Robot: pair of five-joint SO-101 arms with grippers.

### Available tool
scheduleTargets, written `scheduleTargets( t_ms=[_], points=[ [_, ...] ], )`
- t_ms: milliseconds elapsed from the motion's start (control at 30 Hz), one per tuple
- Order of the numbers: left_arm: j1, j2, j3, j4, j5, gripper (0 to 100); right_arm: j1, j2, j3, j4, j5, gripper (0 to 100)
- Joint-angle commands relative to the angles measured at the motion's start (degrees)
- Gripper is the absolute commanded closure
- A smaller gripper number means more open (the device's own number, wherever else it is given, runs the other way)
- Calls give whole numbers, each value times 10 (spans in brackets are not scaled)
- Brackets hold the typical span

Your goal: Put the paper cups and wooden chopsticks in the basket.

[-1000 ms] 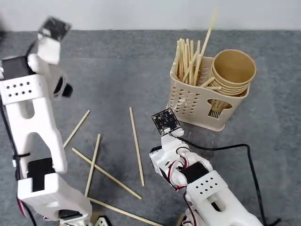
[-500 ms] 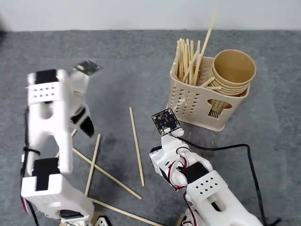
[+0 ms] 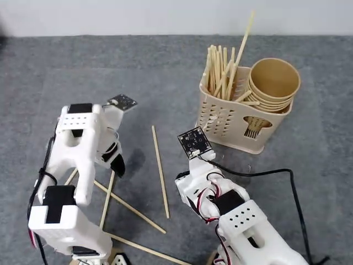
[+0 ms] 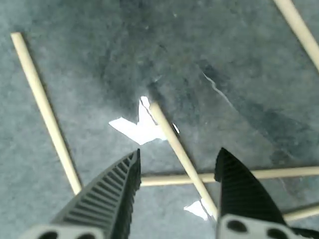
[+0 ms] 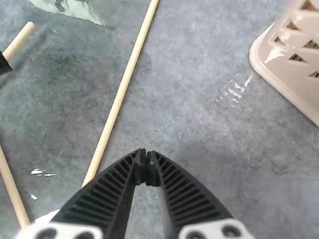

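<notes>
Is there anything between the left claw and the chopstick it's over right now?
Nothing visible does. The left claw is open directly over the chopstick, with only air between them. That chopstick crosses a second chopstick and seems to lie on top of it, so a grasp may nudge the lower one.

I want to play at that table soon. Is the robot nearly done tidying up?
Mostly done, I think. Done: the paper cups sit stacked in the basket, with a bunch of chopsticks standing beside them. In hand: nothing yet. The left tool hovers open over one loose chopstick, and the right tool is shut and empty. Left: about five stray chopsticks.
</notes>
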Motion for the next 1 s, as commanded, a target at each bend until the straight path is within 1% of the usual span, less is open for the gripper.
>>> scheduleTargets(
  t_ms=[0,133,333,433,500,633,733,867,967],
  points=[
    [-1,-2,28,-51,9,791,-4,-4,-4,-7,9,983],
    [2,-2,71,-90,7,841,-4,-4,-4,-7,9,983],
    [3,-7,77,-90,5,983,-4,-4,-4,-7,9,983],
    [4,-8,73,-82,4,987,-4,-4,-4,-7,9,983],
    [1,-8,51,-57,-7,987,-4,-4,-4,-7,9,983],
    [-1,-7,-39,20,-25,987,-4,-4,-4,-7,9,983],
    [0,-3,-115,58,-25,987,-4,-4,-4,-7,10,983],
    [4,-2,-177,62,-25,987,-4,-4,-4,-7,10,983],
    [6,-1,-194,49,-26,987,-4,-4,-4,-7,10,983]
  ],
)
